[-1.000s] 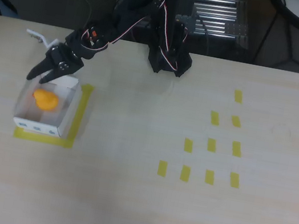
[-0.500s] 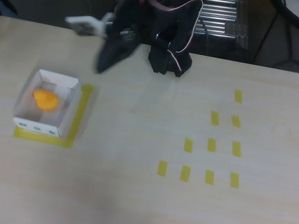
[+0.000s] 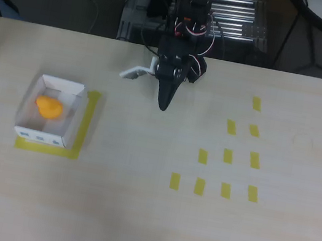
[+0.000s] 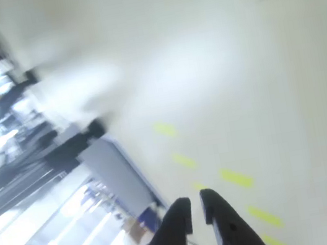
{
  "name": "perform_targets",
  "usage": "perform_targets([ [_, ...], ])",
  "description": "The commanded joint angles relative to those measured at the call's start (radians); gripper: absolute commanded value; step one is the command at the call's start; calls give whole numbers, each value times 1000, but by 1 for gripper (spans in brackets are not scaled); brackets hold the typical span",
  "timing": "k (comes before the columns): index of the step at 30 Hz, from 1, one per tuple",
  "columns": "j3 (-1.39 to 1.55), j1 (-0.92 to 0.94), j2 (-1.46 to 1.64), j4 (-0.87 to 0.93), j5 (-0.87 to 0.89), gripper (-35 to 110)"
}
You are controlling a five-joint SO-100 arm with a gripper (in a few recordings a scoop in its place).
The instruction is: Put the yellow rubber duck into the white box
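Observation:
The yellow rubber duck point(image 3: 48, 107) lies inside the white box point(image 3: 72, 119) at the left of the table in the overhead view. The box stands on a square of yellow tape. My gripper point(image 3: 163, 104) is far to the right of the box, folded back near the arm's base and pointing down toward the table front. Its black fingers are together with nothing between them. In the blurred wrist view the fingertips point(image 4: 182, 208) sit nearly closed at the bottom, over pale table with yellow marks.
Several small yellow tape rectangles point(image 3: 227, 156) mark the right half of the table. The arm's black base point(image 3: 182, 62) stands at the back edge, with a metal rack point(image 3: 234, 21) behind it.
The arm swung away from the box, from above its far left corner to the right, and folded back at its base. The duck stays in the box.

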Motion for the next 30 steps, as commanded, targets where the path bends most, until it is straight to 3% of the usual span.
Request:
perform_targets([
  [1,72,-15,51,46,11,0],
  [30,109,-2,51,52,-2,0],
])
